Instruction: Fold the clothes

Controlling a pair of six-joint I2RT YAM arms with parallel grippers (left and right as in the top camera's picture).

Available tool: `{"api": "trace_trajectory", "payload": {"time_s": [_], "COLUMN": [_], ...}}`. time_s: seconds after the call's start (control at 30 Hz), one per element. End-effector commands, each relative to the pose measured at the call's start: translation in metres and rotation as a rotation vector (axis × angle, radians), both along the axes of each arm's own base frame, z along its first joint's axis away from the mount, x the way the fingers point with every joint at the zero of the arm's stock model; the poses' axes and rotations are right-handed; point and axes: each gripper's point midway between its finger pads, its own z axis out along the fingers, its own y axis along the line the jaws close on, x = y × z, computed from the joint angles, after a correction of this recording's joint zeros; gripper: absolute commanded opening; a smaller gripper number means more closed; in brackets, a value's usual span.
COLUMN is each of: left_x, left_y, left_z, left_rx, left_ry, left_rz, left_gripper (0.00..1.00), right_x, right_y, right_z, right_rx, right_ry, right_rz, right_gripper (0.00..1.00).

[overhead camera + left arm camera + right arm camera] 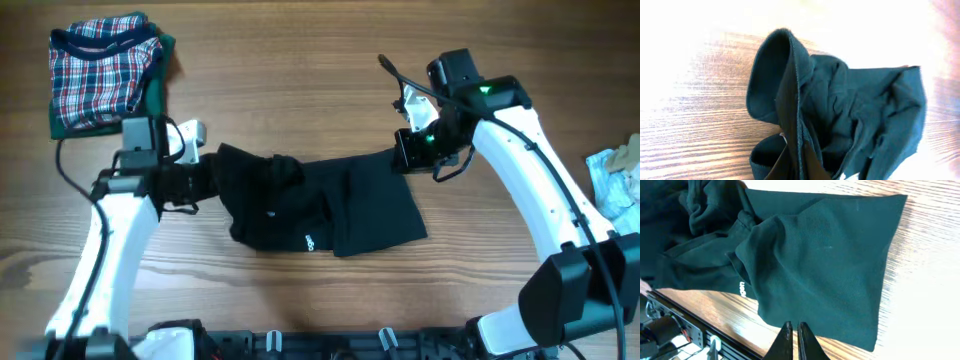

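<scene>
Black knit garment (325, 205), shorts prob., lay rumpled mid-way on the brown wooden table (300, 70), strung between the two arms. Left gripper (207, 180) sat at its bunched left end w/ fingers hidden, so couldn't tell if it had hold. Right gripper (412, 150) sat at the top-right corner, fingers pressed nearly together; cloth between them or not, unclear. Placement suggested spreading it flat before any fold. Folded red-and-white plaid piece (100, 70) sat in the far-left corner.

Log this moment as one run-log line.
fold clothes | black garment bunched, unfolded | left gripper at its left end, grip unclear | right gripper shut at right edge | plaid garment folded
</scene>
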Motion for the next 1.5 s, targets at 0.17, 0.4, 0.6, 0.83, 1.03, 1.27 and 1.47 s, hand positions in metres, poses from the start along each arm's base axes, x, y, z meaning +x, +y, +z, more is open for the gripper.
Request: {"api": "trace_trajectory", "payload": {"time_s": [0.17, 0.4, 0.6, 0.83, 1.03, 1.27, 1.47], "left_x": [0.007, 0.021, 0.023, 0.011, -0.007, -0.031, -0.027], "left_y": [0.051, 0.066, 0.046, -0.05, -0.179, -0.247, -0.247], "left_z": [0.016, 0.024, 0.034, 0.043, 0.081, 0.03, 0.024], "left_rx": [0.014, 0.022, -0.013, -0.035, -0.116, -0.016, -0.017], "left_ry": [-0.007, -0.079, -0.107, -0.15, -0.395, -0.37, -0.353], "left_rz": [0.255, 0.292, 0.231, -0.066, -0.41, -0.526, -0.511], "left_gripper": [0.04, 0.04, 0.04, 0.04, 0.04, 0.04, 0.04], "right_x": [-0.006, -0.016, -0.018, -0.031, -0.035, -0.034, -0.012], "right_y": [0.042, 0.052, 0.051, 0.046, 0.045, 0.046, 0.036], "right_z": [-0.06, -0.089, -0.116, -0.135, -0.139, -0.138, -0.125], "right_rx": [0.038, 0.064, 0.078, 0.076, 0.074, 0.088, 0.184], "right_ry": [0.104, 0.12, 0.116, 0.135, 0.15, 0.16, 0.15], "right_rz": [-0.074, -0.101, -0.199, -0.225, -0.232, -0.25, -0.307], "right_gripper": [0.04, 0.04, 0.04, 0.04, 0.04, 0.04, 0.04]}}
